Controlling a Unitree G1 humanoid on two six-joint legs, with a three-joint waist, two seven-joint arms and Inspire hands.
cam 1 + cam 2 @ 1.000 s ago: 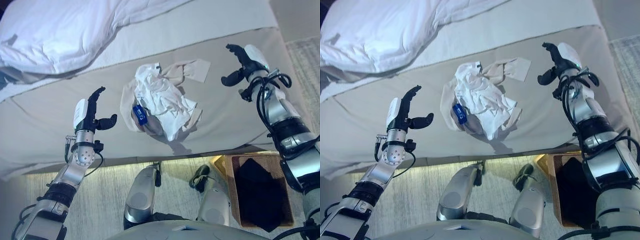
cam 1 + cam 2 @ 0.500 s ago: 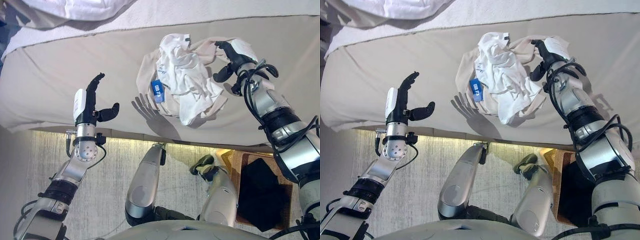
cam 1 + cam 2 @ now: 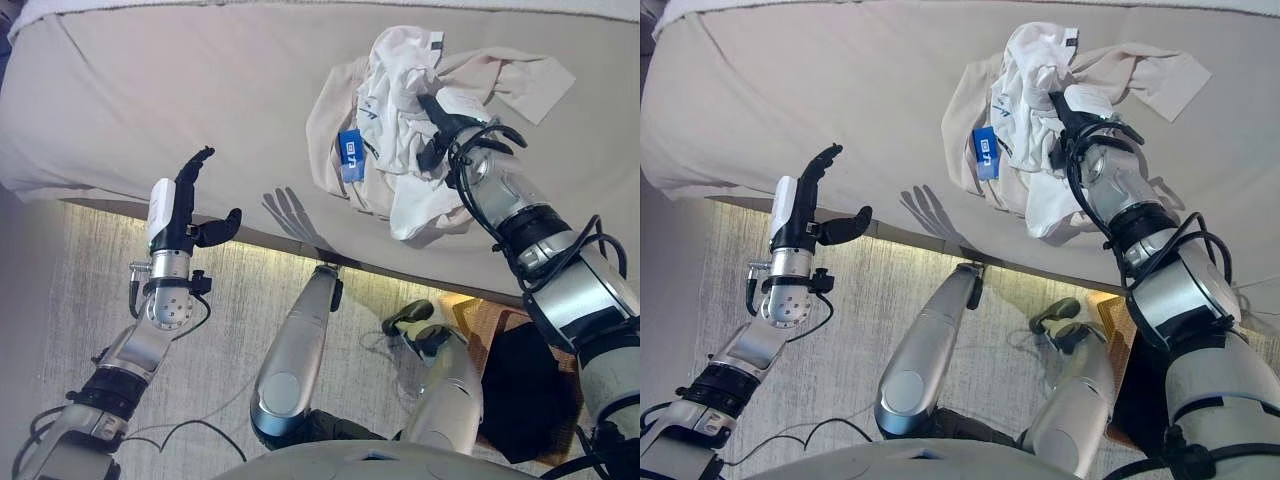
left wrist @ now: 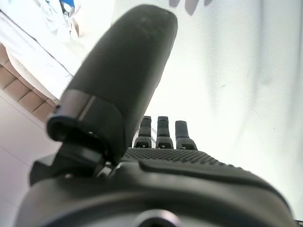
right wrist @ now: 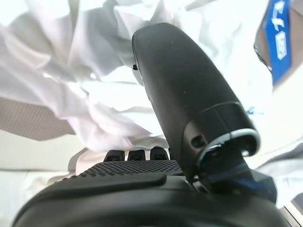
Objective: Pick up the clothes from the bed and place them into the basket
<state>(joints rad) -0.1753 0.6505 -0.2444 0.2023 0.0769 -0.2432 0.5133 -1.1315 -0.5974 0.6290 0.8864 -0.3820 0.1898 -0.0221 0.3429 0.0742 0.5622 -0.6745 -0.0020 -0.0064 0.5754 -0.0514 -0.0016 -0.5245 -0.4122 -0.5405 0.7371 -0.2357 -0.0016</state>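
A pile of white and beige clothes with a blue label lies on the bed, near its front edge. My right hand rests on the right side of the pile, open, with its fingers reaching into the white cloth and its thumb spread out over it. The white cloth lies just past the fingers in the right wrist view. My left hand is open and empty, held up by the bed's front edge, well left of the pile. The wicker basket stands on the floor at the lower right, partly hidden by my right arm.
A dark garment lies in the basket. A beige sleeve trails from the pile to the right. A lit strip runs under the bed's front edge above a pale carpet.
The camera has tipped down, so the bed has shifted up in view. My right hand has moved from beside the pile onto it. My left hand has stayed raised and open.
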